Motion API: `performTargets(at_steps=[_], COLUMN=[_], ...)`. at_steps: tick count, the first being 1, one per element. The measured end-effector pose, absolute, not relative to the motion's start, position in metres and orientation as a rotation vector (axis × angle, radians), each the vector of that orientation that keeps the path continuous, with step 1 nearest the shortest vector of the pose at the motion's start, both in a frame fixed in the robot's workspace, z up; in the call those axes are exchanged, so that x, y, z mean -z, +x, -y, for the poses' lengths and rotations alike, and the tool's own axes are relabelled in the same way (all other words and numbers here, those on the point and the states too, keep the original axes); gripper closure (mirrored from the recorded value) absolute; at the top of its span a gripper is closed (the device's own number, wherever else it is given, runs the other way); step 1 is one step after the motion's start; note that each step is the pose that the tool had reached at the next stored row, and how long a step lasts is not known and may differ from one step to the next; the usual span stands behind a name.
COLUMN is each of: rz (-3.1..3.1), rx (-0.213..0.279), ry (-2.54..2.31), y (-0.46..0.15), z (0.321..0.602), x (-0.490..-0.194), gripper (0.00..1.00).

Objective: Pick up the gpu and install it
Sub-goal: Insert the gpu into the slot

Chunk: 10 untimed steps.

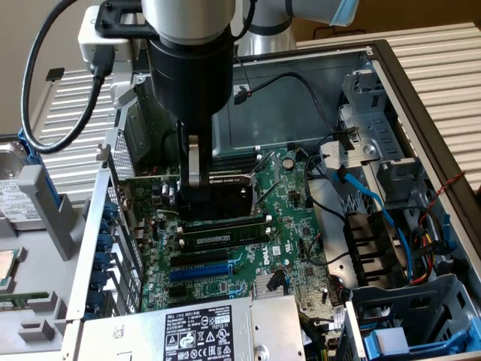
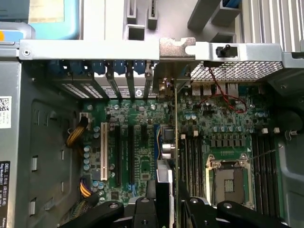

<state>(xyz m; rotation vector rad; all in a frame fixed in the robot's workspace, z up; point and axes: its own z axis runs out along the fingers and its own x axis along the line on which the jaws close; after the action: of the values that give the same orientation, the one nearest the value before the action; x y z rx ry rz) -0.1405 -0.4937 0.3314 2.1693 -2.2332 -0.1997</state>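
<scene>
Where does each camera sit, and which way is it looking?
Exterior view: off the arm, above the open computer case, looking down at a slant onto the motherboard; the arm's wrist and gripper show.
Wrist view: on the wrist, looking straight down into the case; the gripper shows.
Shared: the gripper shut on the gpu, the motherboard and the case.
</scene>
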Motion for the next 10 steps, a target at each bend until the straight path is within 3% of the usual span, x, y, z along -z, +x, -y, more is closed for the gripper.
performTargets(at_steps=[10], rz=[2.243], rx=[0.199], ry=[2.16], y=[-0.141], z=[0.495], x=[-0.313], gripper=[0.73])
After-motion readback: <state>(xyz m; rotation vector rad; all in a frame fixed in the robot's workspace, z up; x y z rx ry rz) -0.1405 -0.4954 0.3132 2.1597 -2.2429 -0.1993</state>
